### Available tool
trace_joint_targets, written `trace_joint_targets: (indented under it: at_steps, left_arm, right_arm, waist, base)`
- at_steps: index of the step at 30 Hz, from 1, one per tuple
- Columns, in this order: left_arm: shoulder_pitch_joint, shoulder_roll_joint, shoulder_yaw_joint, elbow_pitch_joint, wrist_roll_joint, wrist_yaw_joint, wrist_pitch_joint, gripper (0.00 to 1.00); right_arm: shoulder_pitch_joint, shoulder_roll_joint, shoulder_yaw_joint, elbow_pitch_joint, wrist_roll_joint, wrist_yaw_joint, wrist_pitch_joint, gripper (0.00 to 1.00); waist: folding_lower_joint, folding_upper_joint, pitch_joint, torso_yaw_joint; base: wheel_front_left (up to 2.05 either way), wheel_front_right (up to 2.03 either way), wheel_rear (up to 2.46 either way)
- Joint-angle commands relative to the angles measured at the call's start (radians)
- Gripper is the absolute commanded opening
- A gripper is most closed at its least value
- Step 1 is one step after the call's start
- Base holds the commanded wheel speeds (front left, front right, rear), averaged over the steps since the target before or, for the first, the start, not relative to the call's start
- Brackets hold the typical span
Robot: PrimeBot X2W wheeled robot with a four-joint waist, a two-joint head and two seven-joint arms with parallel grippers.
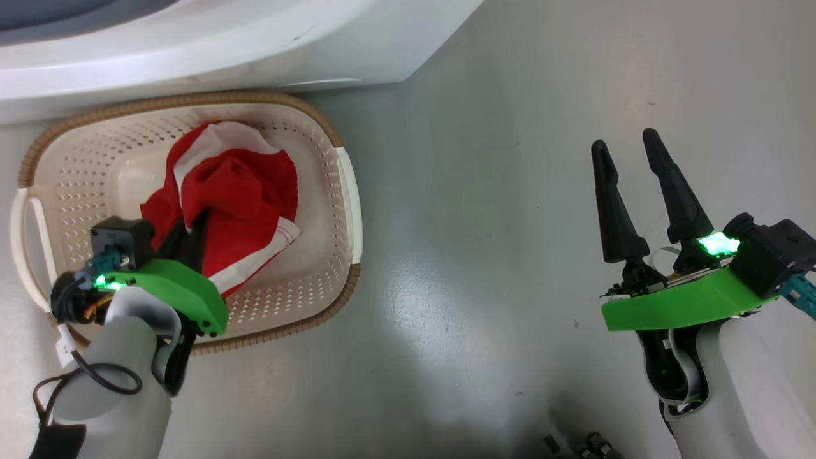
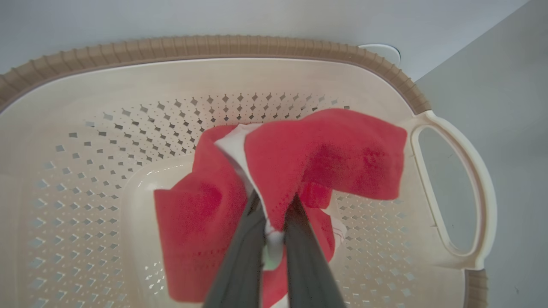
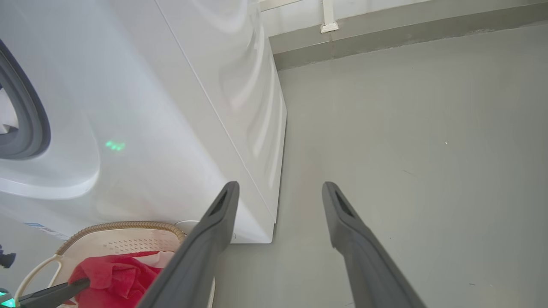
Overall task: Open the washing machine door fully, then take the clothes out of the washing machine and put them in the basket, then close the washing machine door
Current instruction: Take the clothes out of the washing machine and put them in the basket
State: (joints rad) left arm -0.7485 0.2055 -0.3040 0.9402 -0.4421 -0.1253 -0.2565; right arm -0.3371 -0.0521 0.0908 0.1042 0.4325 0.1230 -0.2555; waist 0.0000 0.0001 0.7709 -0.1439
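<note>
The cream basket (image 1: pixel 347 191) with a brown rim stands on the floor in front of the white washing machine (image 1: pixel 191 51). Red clothes (image 1: pixel 242 191) with white parts lie bunched inside it. My left gripper (image 1: pixel 199 220) reaches down into the basket, shut on a fold of the clothes (image 2: pixel 325 158); in the left wrist view the fabric is pinched at the left gripper (image 2: pixel 274 205), above the basket (image 2: pixel 214 45) floor. My right gripper (image 1: pixel 625 141) hangs open over bare floor at the right, holding nothing. The washing machine door is out of view.
The right wrist view looks past the open right gripper (image 3: pixel 279 188) at the machine's white side (image 3: pixel 150 107), its grey gasket (image 3: pixel 25 115), the basket (image 3: pixel 124 225) and clothes (image 3: pixel 111 273). Grey floor (image 1: pixel 478 255) stretches right of the basket. Small dark parts (image 1: pixel 586 443) show at the bottom edge.
</note>
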Motion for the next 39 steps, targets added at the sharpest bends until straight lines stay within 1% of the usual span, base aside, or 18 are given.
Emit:
trace_joint_targets:
  at_steps: [1,3,4,5,6,7,15,25,39]
  left_arm:
    - [0.004,0.035,0.018,-0.009,-0.001,-0.005,-0.005,0.00]
    - [0.003,0.035,0.012,-0.005,-0.010,-0.005,-0.005,0.00]
    - [0.003,0.035,0.010,-0.004,-0.015,-0.005,-0.005,0.10]
    - [0.007,0.033,0.011,-0.005,-0.025,-0.005,-0.005,0.47]
    - [0.011,0.031,0.011,-0.007,-0.030,-0.005,-0.005,0.77]
    - [0.016,0.030,0.011,-0.009,-0.035,-0.005,-0.005,1.00]
    - [0.066,0.017,0.037,-0.053,-0.064,-0.005,-0.005,1.00]
    - [0.151,0.000,0.099,-0.126,-0.057,-0.005,-0.005,1.00]
    - [0.292,-0.034,0.255,-0.301,0.026,-0.005,-0.005,1.00]
  right_arm:
    - [0.011,0.002,0.024,-0.024,0.003,0.008,-0.006,1.00]
    - [0.009,0.002,0.024,-0.022,0.003,0.008,-0.006,1.00]
    - [0.009,0.002,0.023,-0.021,0.003,0.008,-0.006,1.00]
    - [0.009,0.002,0.022,-0.019,0.002,0.008,-0.006,1.00]
    - [0.011,0.002,0.020,-0.018,0.001,0.008,-0.006,1.00]
    - [0.013,0.002,0.019,-0.017,0.000,0.008,-0.006,1.00]
    - [0.025,0.002,0.007,-0.004,-0.009,0.008,-0.006,1.00]
    - [0.054,0.002,-0.002,0.016,-0.024,0.008,-0.006,1.00]
    - [0.136,0.002,-0.016,0.044,-0.034,0.008,-0.006,1.00]
  waist:
    - [0.0000,-0.0001,-0.001,0.000]
    - [0.0000,-0.0001,-0.004,0.001]
    - [0.0000,-0.0001,-0.008,0.001]
    - [0.0000,-0.0001,-0.017,0.004]
    - [0.0000,-0.0001,-0.023,0.006]
    - [0.0000,-0.0001,-0.029,0.007]
    - [0.0000,-0.0001,-0.106,0.028]
    - [0.0000,-0.0001,-0.223,0.060]
    - [0.0000,-0.0001,-0.416,0.093]
  base:
    - [0.00,0.00,0.00]
    - [0.00,0.00,0.00]
    - [0.00,0.00,0.00]
    - [0.00,0.00,0.00]
    - [0.00,0.00,0.00]
    - [0.00,0.00,0.00]
    - [0.00,0.00,0.00]
    - [0.00,0.00,0.00]
    - [0.00,0.00,0.00]
